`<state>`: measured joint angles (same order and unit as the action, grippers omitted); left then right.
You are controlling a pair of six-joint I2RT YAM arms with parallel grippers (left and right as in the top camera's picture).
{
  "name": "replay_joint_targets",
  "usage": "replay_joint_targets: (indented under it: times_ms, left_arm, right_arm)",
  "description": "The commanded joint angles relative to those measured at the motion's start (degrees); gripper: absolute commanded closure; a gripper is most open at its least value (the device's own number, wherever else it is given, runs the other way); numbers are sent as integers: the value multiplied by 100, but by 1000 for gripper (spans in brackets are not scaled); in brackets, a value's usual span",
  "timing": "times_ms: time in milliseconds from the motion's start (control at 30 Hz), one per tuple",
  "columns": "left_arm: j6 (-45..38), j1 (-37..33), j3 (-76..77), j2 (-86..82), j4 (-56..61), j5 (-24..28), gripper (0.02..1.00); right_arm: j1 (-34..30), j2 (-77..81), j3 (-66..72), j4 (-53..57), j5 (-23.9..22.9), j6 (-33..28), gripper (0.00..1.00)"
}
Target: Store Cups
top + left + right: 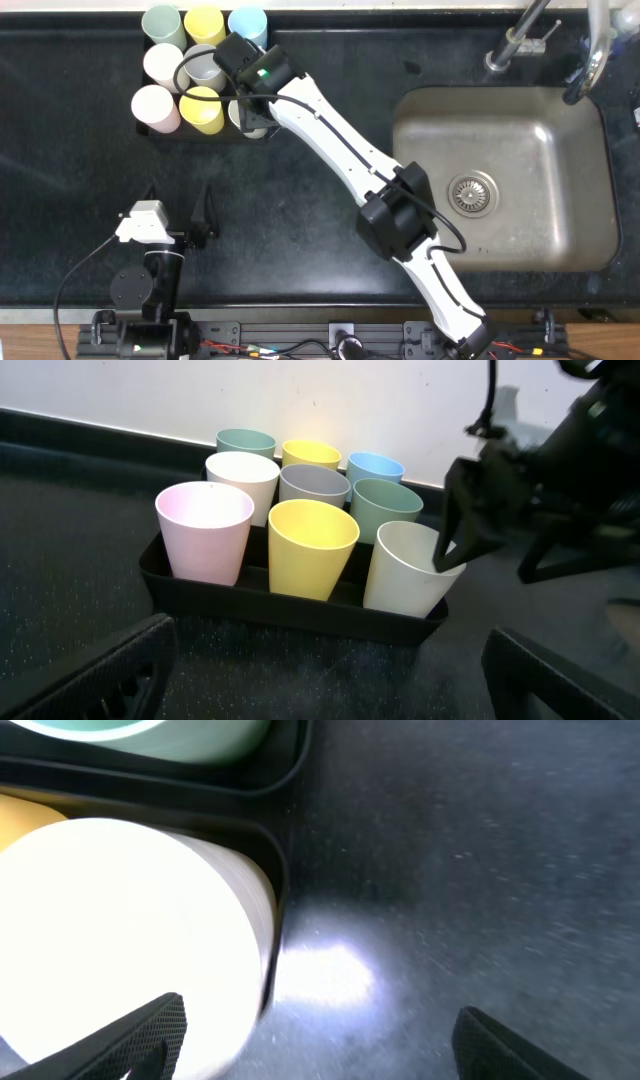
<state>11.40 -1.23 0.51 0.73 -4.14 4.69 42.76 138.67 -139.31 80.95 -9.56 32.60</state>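
The white cup point(410, 570) stands in the tray point(300, 615), in the corner place at the lower right of the cup block in the top view, and it is the front right cup in the left wrist view. Its long axis is upright, with the mouth up. The eight other cups point(300, 545) fill the rest of the tray, so every place seems taken (I judge the storing is close to its end).

The right pincer point(460, 550) is directly at this cup's rim, from above. Its fingers are spread: in the right wrist view one finger point(150, 1030) is over the cup's mouth and the other is over the dark counter point(450, 870) outside the tray. The cup's wall lies between them, but they do not press it.

So the coming move depends on this: the cup is straight under the right pincer. I think a straight lift will free the fingers without tipping the cup.

The left pincer point(328, 635) is also spread and holds nothing. It is raised above the counter, well apart from the tray, at the lower left of the top view. The right arm is clearly the nearer one.
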Motion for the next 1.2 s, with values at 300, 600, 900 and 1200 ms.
replay_joint_targets:
  times_ms: [300, 600, 900, 1200]
  left_arm:
    - [-109, -37, -4, -57, -28, -4, 18]
    - [-109, -37, -4, -57, -28, -4, 18]
    - [-109, -37, -4, -57, -28, -4, 18]
    - [-109, -37, -4, -57, -28, -4, 20]
  right_arm:
    - [-4, -1366, -7, 319, -654, 212, 119]
    - [-140, -2662, 61, 909, -1298, 428, 75]
    - [-970, -4487, 1609, 549, -1578, 472, 49]
    - [-2096, -7261, 5615, -1790, -710, 212, 5]
